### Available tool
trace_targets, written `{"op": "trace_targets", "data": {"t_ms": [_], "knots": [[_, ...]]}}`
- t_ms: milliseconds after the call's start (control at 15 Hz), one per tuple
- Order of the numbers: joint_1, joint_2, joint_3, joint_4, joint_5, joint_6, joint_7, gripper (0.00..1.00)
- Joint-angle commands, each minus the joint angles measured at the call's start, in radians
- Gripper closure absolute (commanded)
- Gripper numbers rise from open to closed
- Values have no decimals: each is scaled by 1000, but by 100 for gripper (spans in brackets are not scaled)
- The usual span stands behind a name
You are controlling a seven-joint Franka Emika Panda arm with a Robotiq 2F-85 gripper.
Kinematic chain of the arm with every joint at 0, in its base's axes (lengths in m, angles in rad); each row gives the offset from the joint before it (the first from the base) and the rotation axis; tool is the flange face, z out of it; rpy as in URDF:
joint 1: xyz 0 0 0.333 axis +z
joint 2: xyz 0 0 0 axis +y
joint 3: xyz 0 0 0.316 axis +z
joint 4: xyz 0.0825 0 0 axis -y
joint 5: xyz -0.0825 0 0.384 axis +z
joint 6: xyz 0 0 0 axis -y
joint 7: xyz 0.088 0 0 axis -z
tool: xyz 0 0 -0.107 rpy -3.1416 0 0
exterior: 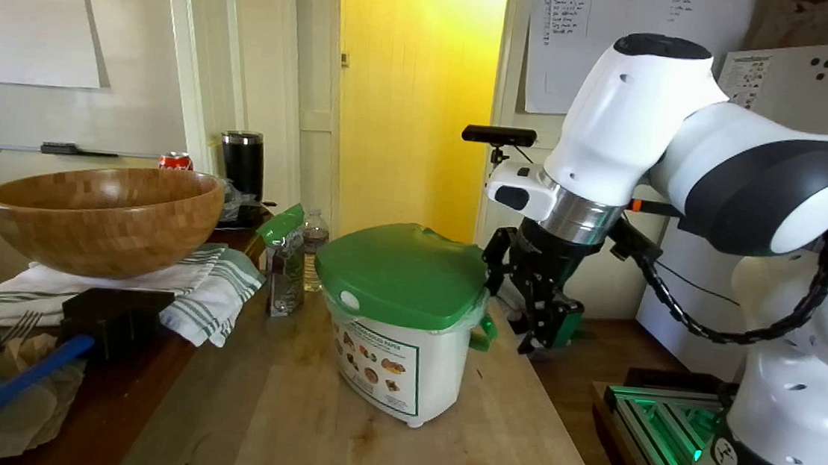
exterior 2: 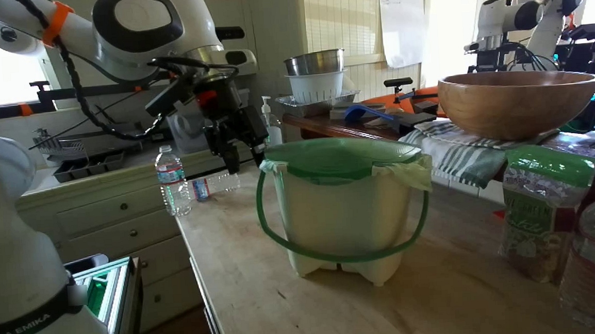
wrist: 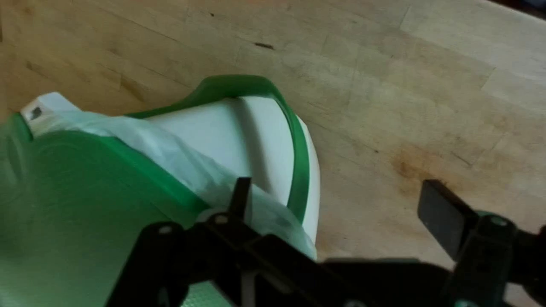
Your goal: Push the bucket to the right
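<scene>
- In the wrist view my claw (wrist: 341, 209) is spread wide, its two fingers (wrist: 443, 215) well apart
- One finger shows across the edge of the bucket (wrist: 217, 140), while the other shows against the wood of the desk (wrist: 384, 85)
- The bucket's green lid (wrist: 81, 192) fills the lower corner of that view, a pale liner (wrist: 172, 149) sticks out between lid and white wall, and the green handle (wrist: 300, 170) curves round the wall
- In an exterior view the bucket stands upright on the desk, a label (exterior: 379, 368) with small food pictures on its side
- My claw hangs from the end of my white arm (exterior: 603, 122), right beside the lid's edge and at about lid height; whether a finger touches the bucket I cannot tell
- A packet (exterior: 285, 262) with a green top stands near the bucket, a clear bottle (exterior: 316, 243) just beside it, so the bucket is between my claw and the packet
- A wooden bowl (exterior: 102, 239) rests on a striped towel (exterior: 206, 300), with a red can (exterior: 176, 161) and a black cup (exterior: 242, 165) behind it
- In an exterior view, past the bucket, a water bottle (exterior 2: 173, 182) stands upright at the desk's edge and a second bottle (exterior 2: 221, 183) lies on its side just beside it
- From there the handle loops low across the bucket's wall, and the liner pokes out under the lid
- Farther back a steel bowl (exterior 2: 317, 61) sits on a white basket (exterior 2: 317, 87)
</scene>
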Motion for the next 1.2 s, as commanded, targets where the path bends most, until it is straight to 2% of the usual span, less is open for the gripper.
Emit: {"op": "trace_targets", "data": {"t_ms": [0, 267, 667, 733, 800, 933, 1133], "knots": [[-44, 49, 24, 1, -20, 75, 98, 0], [-66, 79, 40, 1, 18, 58, 205, 0], [-116, 131, 69, 1, -13, 174, 361, 0], [-123, 140, 75, 1, -16, 191, 377, 7], [-131, 151, 81, 1, -21, 204, 388, 28], [-148, 153, 93, -12, -31, 229, 410, 31], [-164, 132, 106, -33, -47, 242, 428, 51]]}}
